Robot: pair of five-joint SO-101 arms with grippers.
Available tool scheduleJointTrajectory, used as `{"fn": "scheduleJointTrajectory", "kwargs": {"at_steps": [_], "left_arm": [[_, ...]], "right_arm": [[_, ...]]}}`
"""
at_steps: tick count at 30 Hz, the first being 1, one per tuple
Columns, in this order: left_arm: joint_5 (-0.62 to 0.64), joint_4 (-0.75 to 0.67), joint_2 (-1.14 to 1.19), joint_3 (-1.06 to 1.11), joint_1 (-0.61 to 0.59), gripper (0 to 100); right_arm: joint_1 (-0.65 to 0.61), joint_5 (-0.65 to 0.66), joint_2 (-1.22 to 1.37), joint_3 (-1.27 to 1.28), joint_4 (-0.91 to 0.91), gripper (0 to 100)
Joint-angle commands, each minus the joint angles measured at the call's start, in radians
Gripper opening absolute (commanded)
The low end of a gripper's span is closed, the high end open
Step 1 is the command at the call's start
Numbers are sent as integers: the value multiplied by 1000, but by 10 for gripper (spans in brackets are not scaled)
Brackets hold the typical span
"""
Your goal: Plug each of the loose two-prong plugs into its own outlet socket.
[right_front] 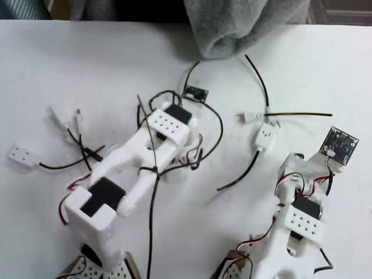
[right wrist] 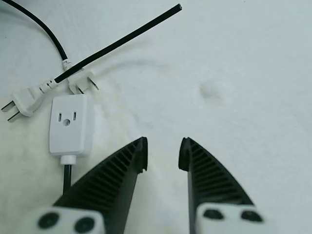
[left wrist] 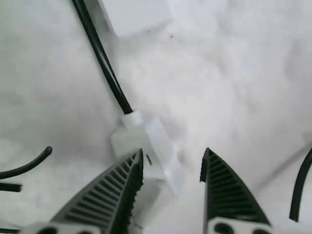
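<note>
We see two robot arms side by side at a white table point(right_front: 52, 64).

The right gripper point(right wrist: 162, 148) hangs well above the table, its two ridged fingers apart with nothing between them. Just beside it, off the outer side of one finger, lies a white outlet socket point(right wrist: 71, 124), face up with its slots showing. The socket cord point(right wrist: 67, 178) leaves the end nearest the gripper, so the socket's long axis runs roughly in line with the gripper's reach.

Past the socket's far end lie two loose white plugs. The first plug point(right wrist: 27, 101) lies crosswise to the socket, its two prongs pointing off to the side, away from the slots. The second plug point(right wrist: 82, 83) sits tilted at the socket's far corner; we cannot tell whether they touch.

The left gripper point(left wrist: 171, 155) also has its fingers apart. A white cord-end piece point(left wrist: 146, 146) lies partly under one fingertip rather than squarely between the two, with its own black cord point(left wrist: 105, 68) running away from the gripper. We cannot tell whether this piece is a plug or a socket.

We judge the right arm to be the nearer one to the socket and both plugs. The first plug would need turning before its prongs face the slots.
</note>
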Motion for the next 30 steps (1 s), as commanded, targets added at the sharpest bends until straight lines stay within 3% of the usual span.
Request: {"fn": "scheduleJointTrajectory", "kwargs": {"at_steps": [1, 10, 14, 21, 26, 30], "left_arm": [[6, -40, -22, 15, -12, 199], [5, -89, 13, 66, -125, 199], [-48, -64, 64, 37, -119, 199], [-92, 0, 73, -35, -70, 20], [-170, 15, 62, -52, -84, 24], [-245, 87, 68, -196, -154, 24]], "right_arm": [[-22, -3, 5, -5, -19, 124], [-38, 2, 5, -5, -19, 124], [-38, 2, 5, -5, -19, 123], [-38, 2, 5, -5, -19, 123], [-38, 2, 5, -5, -19, 123], [-38, 2, 5, -5, -19, 123]]}}
